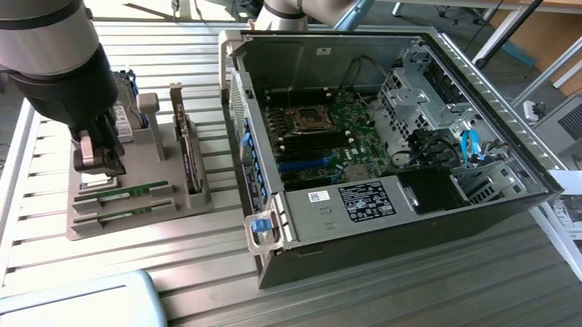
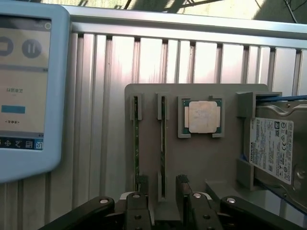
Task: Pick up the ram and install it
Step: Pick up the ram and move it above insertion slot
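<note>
Two ram sticks stand on edge in slots of a grey holder tray (image 2: 211, 163). One ram stick (image 2: 163, 143) (image 1: 127, 193) runs right between my fingers; the other ram stick (image 2: 136, 139) (image 1: 127, 216) lies one slot further from the processor chip. My gripper (image 2: 162, 191) (image 1: 95, 170) hovers over the tray, open, with a dark finger (image 2: 142, 184) on each side of the nearer stick and nothing held. The open computer case (image 1: 382, 136) lies on the exterior view's right, with its motherboard (image 1: 318, 133) exposed.
On the tray also sit a silver-topped processor chip (image 2: 203, 116), a hard drive (image 2: 278, 148) and an upright expansion card (image 1: 187, 157). A pale blue tablet (image 2: 29, 86) (image 1: 82, 303) lies beside the tray on the slatted metal table (image 1: 182, 252).
</note>
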Available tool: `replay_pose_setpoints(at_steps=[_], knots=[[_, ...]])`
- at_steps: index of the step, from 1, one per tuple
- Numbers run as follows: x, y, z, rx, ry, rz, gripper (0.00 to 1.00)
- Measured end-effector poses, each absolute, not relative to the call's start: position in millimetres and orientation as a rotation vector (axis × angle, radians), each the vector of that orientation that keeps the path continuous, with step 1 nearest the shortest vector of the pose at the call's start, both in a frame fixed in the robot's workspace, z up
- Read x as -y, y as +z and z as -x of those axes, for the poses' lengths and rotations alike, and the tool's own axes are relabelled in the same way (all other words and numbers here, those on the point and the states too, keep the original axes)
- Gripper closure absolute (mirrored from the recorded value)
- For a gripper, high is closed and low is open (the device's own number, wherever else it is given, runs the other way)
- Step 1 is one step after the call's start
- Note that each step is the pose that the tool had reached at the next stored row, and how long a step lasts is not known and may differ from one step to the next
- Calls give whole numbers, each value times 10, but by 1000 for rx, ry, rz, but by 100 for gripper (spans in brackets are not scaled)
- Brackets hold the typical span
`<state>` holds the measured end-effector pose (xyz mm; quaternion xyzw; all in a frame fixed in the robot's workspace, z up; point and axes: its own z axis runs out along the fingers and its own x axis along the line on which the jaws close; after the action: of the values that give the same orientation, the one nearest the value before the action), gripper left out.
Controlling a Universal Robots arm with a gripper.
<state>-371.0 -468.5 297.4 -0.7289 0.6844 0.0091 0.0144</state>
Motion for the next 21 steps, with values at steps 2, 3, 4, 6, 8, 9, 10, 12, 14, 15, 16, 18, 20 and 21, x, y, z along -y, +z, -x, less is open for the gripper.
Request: replay_pose_setpoints(at_steps=[2, 3, 4, 6, 8, 9, 10, 12, 14, 15, 16, 18, 20, 21], knots=[[4700, 2937, 3711, -2129, 28, 2270, 64], [4706, 2919, 3712, -2129, 28, 2271, 64], [4713, 2900, 3713, -2128, 28, 2272, 64], [4724, 2863, 3714, -2127, 28, 2273, 64], [4738, 2815, 3714, -2126, 28, 2274, 64], [4745, 2799, 3715, -2126, 28, 2274, 64], [4755, 2782, 3716, -2126, 28, 2274, 64], [4782, 2749, 3717, -2126, 27, 2275, 64], [4809, 2715, 3717, -2126, 27, 2275, 64], [4827, 2691, 3717, -2125, 27, 2275, 64], [4839, 2673, 3717, -2125, 27, 2276, 64], [4862, 2636, 3718, -2125, 27, 2277, 64], [4883, 2601, 3718, -2124, 26, 2278, 64], [4895, 2584, 3718, -2124, 26, 2279, 64]])
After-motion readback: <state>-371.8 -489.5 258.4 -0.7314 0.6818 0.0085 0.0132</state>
